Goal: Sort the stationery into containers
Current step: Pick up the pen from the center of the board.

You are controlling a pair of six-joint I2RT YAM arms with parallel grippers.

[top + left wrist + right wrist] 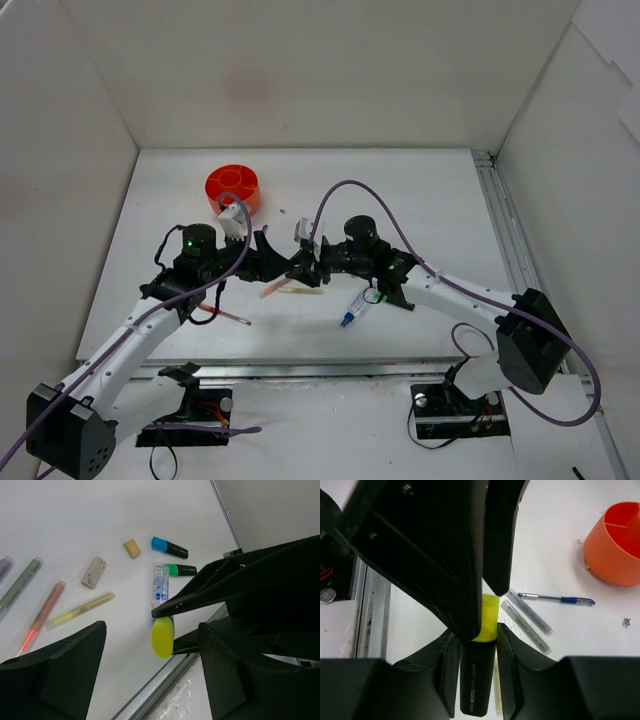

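Though black in body, a yellow-capped highlighter (479, 675)

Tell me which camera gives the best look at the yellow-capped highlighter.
The right wrist view: the yellow-capped highlighter shows its black body and cap, clamped in the right gripper. The left wrist view shows little but the cap, end-on. In the top external view it cannot be made out.

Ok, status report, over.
Right gripper shut on yellow-capped highlighter. Left gripper open, straddling its cap. Organizer just beyond left wrist. Pens, erasers loose on table below.
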